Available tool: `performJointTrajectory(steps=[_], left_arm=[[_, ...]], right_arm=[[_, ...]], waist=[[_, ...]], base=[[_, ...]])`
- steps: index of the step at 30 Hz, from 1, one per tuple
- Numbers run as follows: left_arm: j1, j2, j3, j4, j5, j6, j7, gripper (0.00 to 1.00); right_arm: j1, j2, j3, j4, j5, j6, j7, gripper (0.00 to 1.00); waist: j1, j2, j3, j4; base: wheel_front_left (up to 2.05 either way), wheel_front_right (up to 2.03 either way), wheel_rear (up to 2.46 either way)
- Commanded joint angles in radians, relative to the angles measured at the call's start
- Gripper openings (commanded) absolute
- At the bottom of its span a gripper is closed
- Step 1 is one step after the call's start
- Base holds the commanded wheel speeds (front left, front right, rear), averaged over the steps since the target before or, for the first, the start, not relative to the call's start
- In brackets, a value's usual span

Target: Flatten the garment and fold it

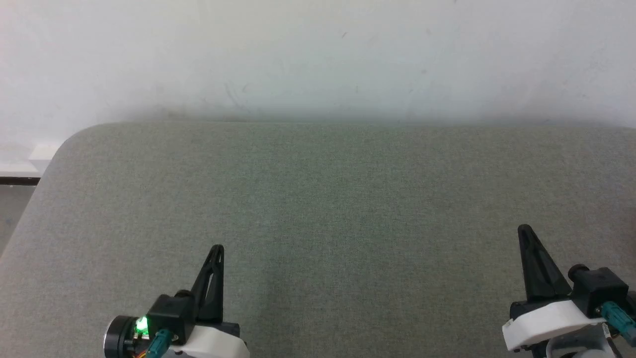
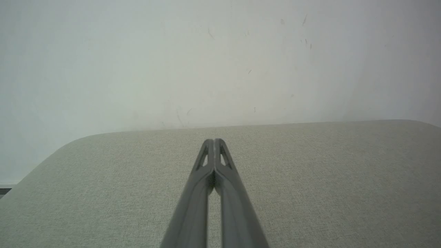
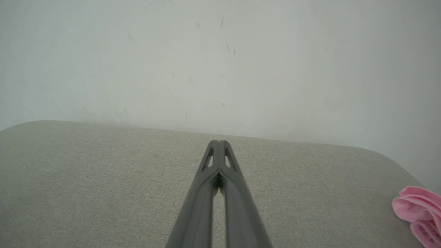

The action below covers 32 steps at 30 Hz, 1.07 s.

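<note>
Left gripper (image 2: 214,141), bottom centre of the left wrist view: closed to a narrow wedge, the two dark fingers meeting at the tips, with a thin slit between them lower down. Holding nothing. In the head view, at the lower left, pointing up the frame and leaning slightly right over bare grey fabric. Well above that fabric, not touching it. Behind the fingers, on the wrist housing, a green light (image 1: 141,324) glowing, with a teal connector (image 1: 160,343) just below it at the bottom edge.

Right gripper (image 3: 218,142), bottom centre of the right wrist view: likewise pinched together, tips touching, clasping nothing. In the head view, at the lower right, tip leaning a little left, white housing beneath.

Garment (image 3: 418,213): pink, bunched in soft rounded folds at the lower right edge of the right wrist view and cut off by the frame. Lying on the padded surface (image 1: 318,199) near its rounded corner, well apart from the right gripper's tips. Too bunched to make out any tag or print.

Padded surface: grey-green woven fabric with rounded corners, across the middle and lower part of each view. Wall (image 1: 318,49): white, flecked with small dark scuffs, across the top. Dark strip (image 1: 17,180) at the foot of the wall, left edge of the head view.
</note>
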Motion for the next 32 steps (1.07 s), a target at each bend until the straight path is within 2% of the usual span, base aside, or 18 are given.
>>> performJointTrajectory(steps=[1,32], left_arm=[[-0.012,-0.005,0.009,-0.004,0.007,-0.006,0.008,0.0],[-0.031,-0.015,0.045,-0.011,0.023,-0.015,0.071,0.0]], right_arm=[[-0.007,0.001,0.004,-0.007,-0.004,0.0,0.006,0.0],[-0.017,0.002,0.026,-0.028,-0.017,-0.001,0.067,0.0]], waist=[[-0.0001,0.0,0.0,0.0],[-0.0001,0.0001,-0.001,0.0]], base=[[0.0,0.0,0.0],[0.0,0.0,0.0]])
